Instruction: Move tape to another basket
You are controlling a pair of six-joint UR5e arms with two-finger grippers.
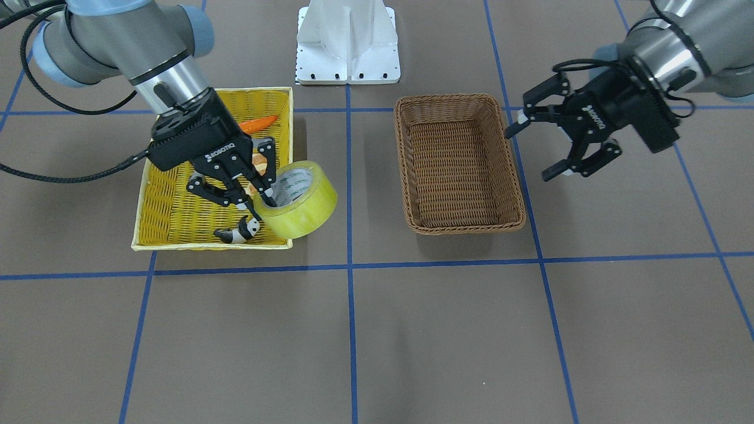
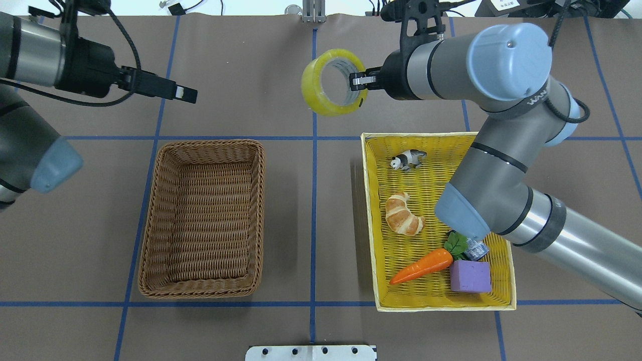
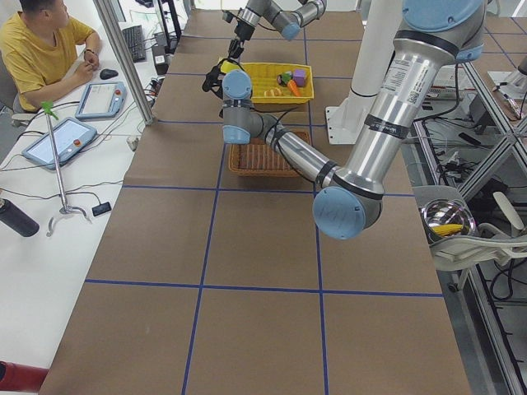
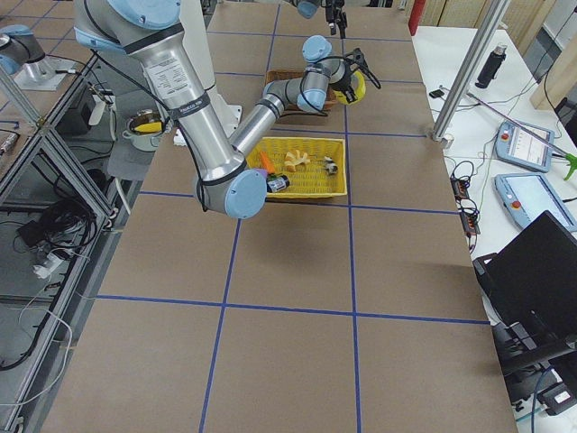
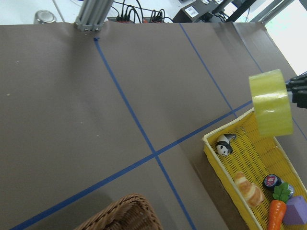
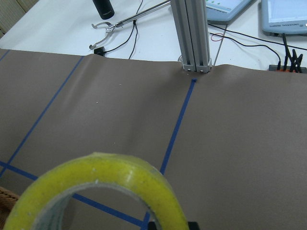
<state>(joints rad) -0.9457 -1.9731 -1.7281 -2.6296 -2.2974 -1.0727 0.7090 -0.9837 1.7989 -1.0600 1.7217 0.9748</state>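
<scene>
**A:** From the front, the right claw (image 1: 262,203) pinches the tape (image 1: 303,203) by its wall, one finger inside the core. The roll seems to sit over the yellow basket (image 1: 165,206) at its corner. The left claw (image 1: 533,152) hangs spread beside the brown basket (image 1: 459,171).

**B:** Overhead, the tape looks past that yellow rim, above bare desk (image 2: 251,75). The left claw is edge-on there, its gap hidden.

**A:** The left wrist view shows the roll in the air, clear of the yellow basket.

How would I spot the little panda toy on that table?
Find the bright yellow basket. In its end farthest from the robot's base, beyond the croissant, lies the panda. It is the only black-and-white thing there, smaller than the croissant.
</scene>
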